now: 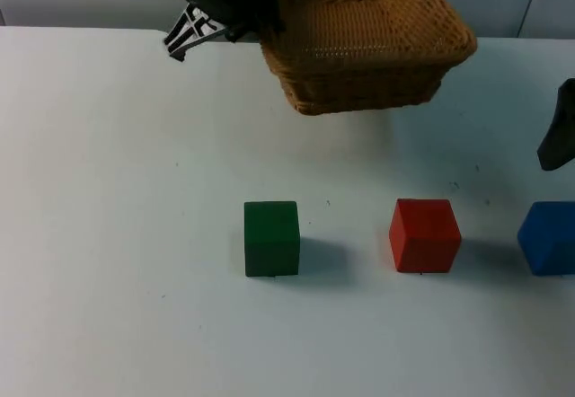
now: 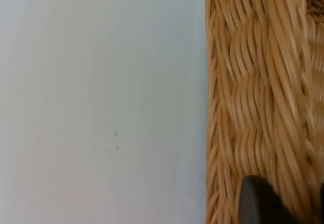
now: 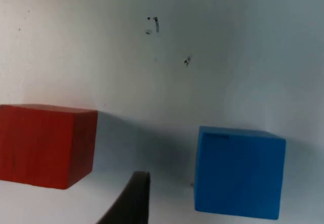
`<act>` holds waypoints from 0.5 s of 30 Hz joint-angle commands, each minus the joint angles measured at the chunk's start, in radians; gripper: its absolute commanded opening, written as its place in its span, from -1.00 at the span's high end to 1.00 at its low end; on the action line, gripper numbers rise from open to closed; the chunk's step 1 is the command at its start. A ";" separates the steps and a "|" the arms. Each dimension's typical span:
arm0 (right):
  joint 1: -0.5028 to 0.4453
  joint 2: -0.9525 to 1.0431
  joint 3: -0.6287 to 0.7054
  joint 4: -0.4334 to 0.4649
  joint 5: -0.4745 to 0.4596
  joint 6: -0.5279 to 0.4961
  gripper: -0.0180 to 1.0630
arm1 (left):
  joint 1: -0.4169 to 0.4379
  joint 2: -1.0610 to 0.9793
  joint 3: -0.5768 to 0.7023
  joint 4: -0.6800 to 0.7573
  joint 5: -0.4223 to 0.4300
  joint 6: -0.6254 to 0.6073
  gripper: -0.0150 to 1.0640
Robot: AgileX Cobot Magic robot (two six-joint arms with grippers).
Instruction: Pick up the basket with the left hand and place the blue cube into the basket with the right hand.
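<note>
Top view showed, going from left to right, the left gripper (image 1: 235,15) at the far side of the table (image 1: 108,235), clamped on the left rim of the wicker basket (image 1: 368,47); the basket hung tilted and seemed to be lifted off the white surface. In the left wrist view a black fingertip (image 2: 258,203) lay against the woven wall of the basket (image 2: 253,97). Nearer the camera stood three cubes in a row, well apart from each other: a green cube (image 1: 271,238), a red cube (image 1: 424,234) and, at the right edge, the blue cube (image 1: 548,237). The right gripper (image 1: 559,141) hung just behind the blue cube and did not touch it; whether its fingers were apart or together I could not tell. In the right wrist view the blue cube (image 3: 238,173) rested on the table beside the red cube (image 3: 45,145). By my judgement the basket step was still under way and the reach for the blue cube was in hand. The next move would call for the right gripper to descend over the blue cube with fingers on both sides, away from the red one, then to close.
</note>
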 commanded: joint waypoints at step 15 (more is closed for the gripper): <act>0.003 -0.001 -0.005 0.030 0.026 -0.001 -0.93 | -0.008 -0.455 0.576 -0.040 -0.109 0.139 0.98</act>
